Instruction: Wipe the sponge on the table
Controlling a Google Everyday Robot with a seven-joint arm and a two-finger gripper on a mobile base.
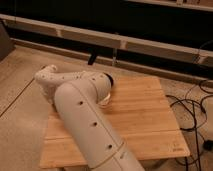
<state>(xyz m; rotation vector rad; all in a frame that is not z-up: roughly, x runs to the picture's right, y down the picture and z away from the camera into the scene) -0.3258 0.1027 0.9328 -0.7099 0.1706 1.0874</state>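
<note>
at the far left lies the pale speckled floor (20, 115), running up to a dark wall crossed by light horizontal rails (75, 34). next comes my arm (85, 120): a thick white link climbs from the bottom edge, just left of centre, and leans up and to the left over the near left part of the bench (145, 115). at its top it meets a rounded part (47, 77) that hangs over the bench's left edge, and from there a shorter white segment reaches to the right, low across the wood. my elbow sits at the right end of that segment, over the rear middle of the bench, and shows as a dark rounded ring. my end effector is at the segment's left end, low over the bench's left edge. i cannot tell whether it is open or closed, or whether it grips anything. just below that ring, tucked against the big link, is a pale rounded patch (105, 98) close to the bench top. it may be the sponge, but the arm covers too much of it for me to be sure. to the right, the bench's light wooden boards stretch out to its right edge. beyond that edge, black cables (192, 112) loop over the floor at the far right.
</note>
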